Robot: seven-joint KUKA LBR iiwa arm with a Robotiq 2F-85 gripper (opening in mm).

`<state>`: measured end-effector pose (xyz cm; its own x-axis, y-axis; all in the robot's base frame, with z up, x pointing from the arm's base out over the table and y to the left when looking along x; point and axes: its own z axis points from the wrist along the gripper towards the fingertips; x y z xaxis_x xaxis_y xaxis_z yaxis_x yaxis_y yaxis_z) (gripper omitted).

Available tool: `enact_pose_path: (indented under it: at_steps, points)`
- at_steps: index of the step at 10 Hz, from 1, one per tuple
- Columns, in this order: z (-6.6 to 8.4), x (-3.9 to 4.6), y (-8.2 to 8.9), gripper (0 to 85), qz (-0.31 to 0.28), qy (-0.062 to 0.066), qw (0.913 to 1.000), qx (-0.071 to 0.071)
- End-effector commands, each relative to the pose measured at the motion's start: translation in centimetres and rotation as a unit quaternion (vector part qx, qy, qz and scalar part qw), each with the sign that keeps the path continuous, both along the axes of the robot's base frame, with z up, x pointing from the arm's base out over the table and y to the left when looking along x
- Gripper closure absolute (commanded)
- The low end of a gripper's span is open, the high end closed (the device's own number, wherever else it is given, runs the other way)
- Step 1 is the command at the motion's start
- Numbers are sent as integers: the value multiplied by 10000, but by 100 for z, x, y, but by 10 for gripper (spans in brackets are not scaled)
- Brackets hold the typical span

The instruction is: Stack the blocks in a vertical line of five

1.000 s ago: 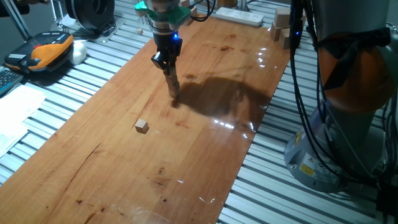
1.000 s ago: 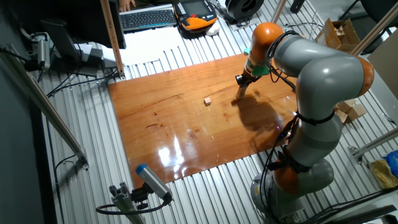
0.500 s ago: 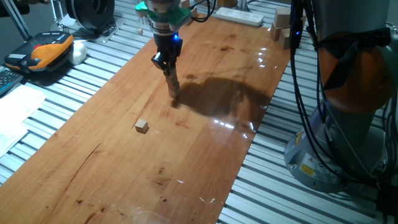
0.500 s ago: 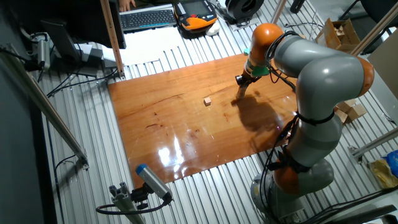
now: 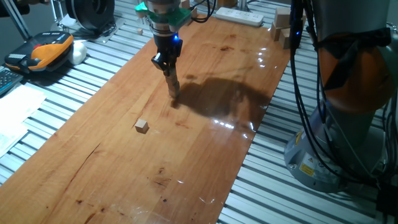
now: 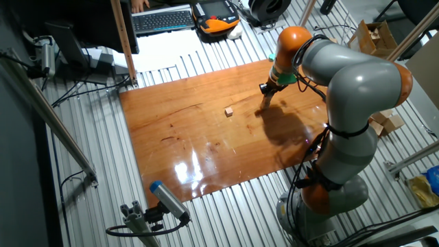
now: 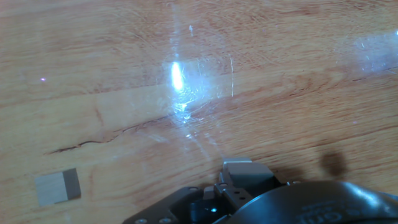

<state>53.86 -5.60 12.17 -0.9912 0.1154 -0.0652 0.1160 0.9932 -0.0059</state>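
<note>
A thin column of the blocks [image 5: 173, 86] stands on the wooden board [image 5: 205, 155] in one fixed view, also seen as the blocks [image 6: 265, 101] from the other side. My gripper [image 5: 166, 66] sits right on top of this column, and its black fingers meet the uppermost cube. Whether they press it does not show. One loose block [image 5: 142, 126] lies apart, nearer the front left, and shows as a block [image 6: 229, 110] and a block [image 7: 57, 187]. In the hand view the gripper [image 7: 239, 186] housing fills the bottom edge, with a greyish square piece [image 7: 241, 168] just ahead of it.
Larger pale wooden blocks [image 5: 281, 23] and a white power strip [image 5: 239, 16] lie at the board's far end. An orange and black device [image 5: 48, 50] rests on the slatted table to the left. The arm's base [image 5: 348, 124] stands to the right. A keyboard [image 6: 161, 19] lies beyond the board.
</note>
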Motion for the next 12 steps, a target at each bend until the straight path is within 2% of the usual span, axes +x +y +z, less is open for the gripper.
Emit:
enact_pose_path:
  at_steps: [1, 2, 4, 6, 8, 9, 12]
  points:
    - [-3, -1, 1, 850, -1, 1, 10000, 0]
    - [-5, -1, 3, 850, -1, 1, 10000, -8]
    - [-6, 1, 3, 850, 13, 1, 9999, 100]
    - [-6, 4, 5, 850, -38, 9, 9999, 148]
    - [-4, 7, 7, 850, -76, 2, 9999, 139]
    - [-4, 7, 7, 680, -92, -5, 9999, 131]
    - [-5, 10, 9, 680, -149, -43, 9999, 72]
